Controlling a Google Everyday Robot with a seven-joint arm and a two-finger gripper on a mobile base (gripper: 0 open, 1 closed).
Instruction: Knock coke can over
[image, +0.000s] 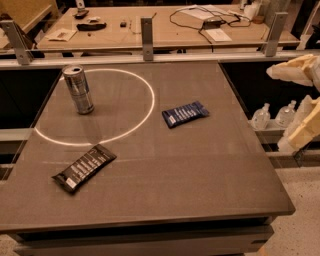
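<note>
The coke can (79, 89) is a slim silvery-grey can with darker bands. It stands upright at the far left of the dark table (200, 165), just inside a white ring of light (150, 100). My gripper (306, 100) is at the right edge of the view, beyond the table's right side and far from the can. Its two cream-coloured fingers (295, 70) stand apart, open and empty.
A blue snack wrapper (185, 114) lies flat near the table's middle. A black wrapper (85, 168) lies front left. Behind the table runs a metal rail (145, 57), with a cluttered wooden bench beyond it. Plastic bottles (261, 117) stand on a low ledge at the right.
</note>
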